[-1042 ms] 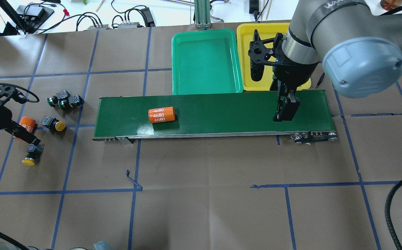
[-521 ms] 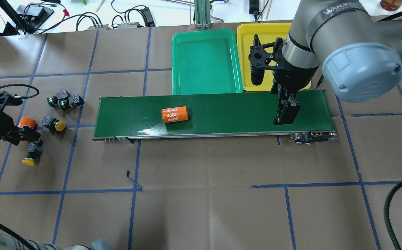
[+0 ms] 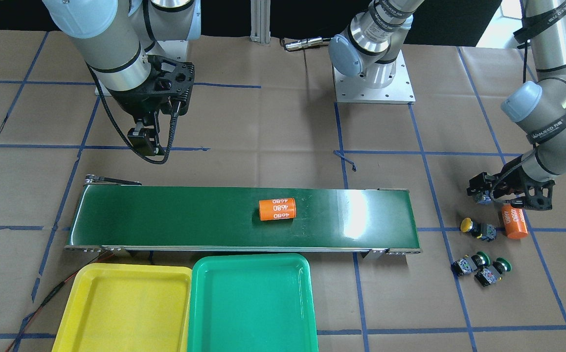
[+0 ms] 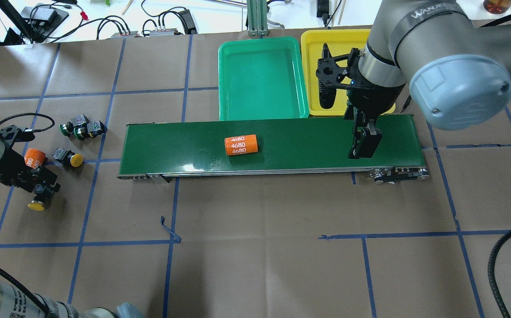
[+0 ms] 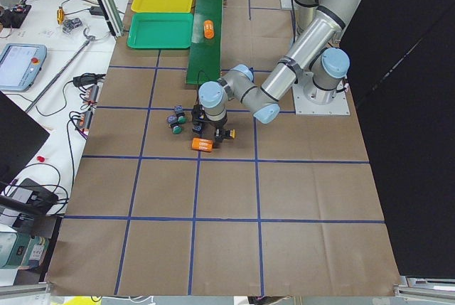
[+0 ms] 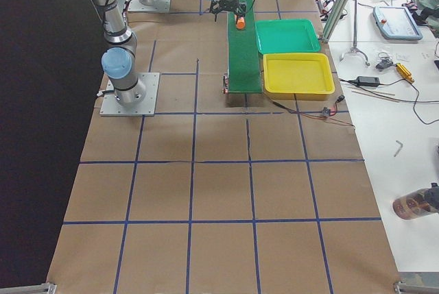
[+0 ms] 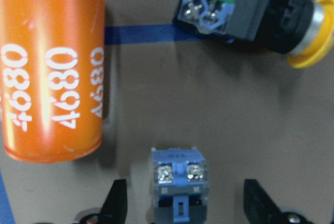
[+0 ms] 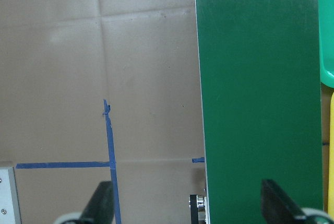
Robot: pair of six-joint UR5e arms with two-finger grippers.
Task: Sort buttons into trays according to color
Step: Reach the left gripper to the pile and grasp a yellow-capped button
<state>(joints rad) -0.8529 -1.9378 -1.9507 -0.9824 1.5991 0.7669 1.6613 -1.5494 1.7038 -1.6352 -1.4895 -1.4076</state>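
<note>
Moved: my left pincer (image 7: 185, 195) has come down over one yellow button (image 7: 179, 179), and the orange can (image 4: 241, 145) has ridden rightward along the belt (image 4: 317, 137).

- Yellow button: lies on the table at the left, between my wide, empty jaws.
- Near it: second yellow button (image 4: 70, 158), green buttons (image 4: 81, 127), second orange can (image 4: 33, 158).
- Right pincer (image 4: 363, 145): spread wide, holding nothing, above the belt's right end.
- Beyond the belt: green tray (image 4: 259, 84), yellow tray (image 4: 310, 53).
</note>
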